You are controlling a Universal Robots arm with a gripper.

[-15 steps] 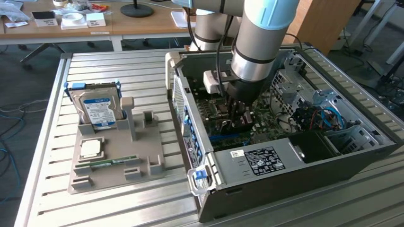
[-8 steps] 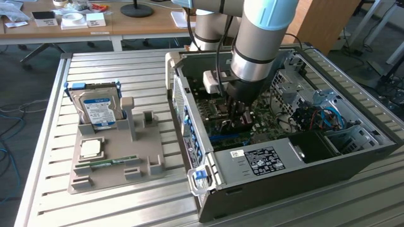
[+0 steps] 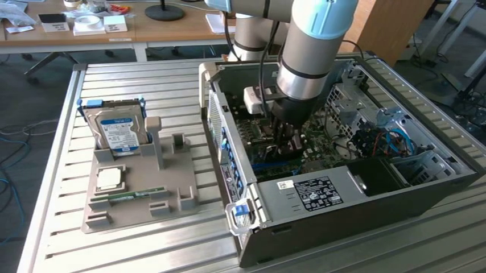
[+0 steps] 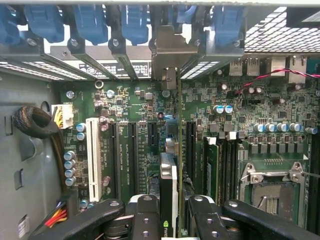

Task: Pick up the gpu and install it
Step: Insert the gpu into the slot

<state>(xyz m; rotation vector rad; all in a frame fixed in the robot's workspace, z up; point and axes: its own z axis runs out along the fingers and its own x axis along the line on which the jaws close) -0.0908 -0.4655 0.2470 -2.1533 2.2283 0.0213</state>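
Observation:
My gripper is down inside the open computer case, shut on the gpu. The card stands on edge over the motherboard, with its black cooler face and thin green board edge between my two black fingers. Its silver end bracket reaches the case's rear slot openings under the blue clips. The card lies in line with the black expansion slots; whether it is seated I cannot tell. In the exterior view the gripper reaches low over the board, with the arm hiding most of the card.
A grey holder tray at the exterior view's left carries a hard drive, a CPU and a RAM stick. Cables and drive bays crowd the case's right side. An open CPU socket lies beside the slots.

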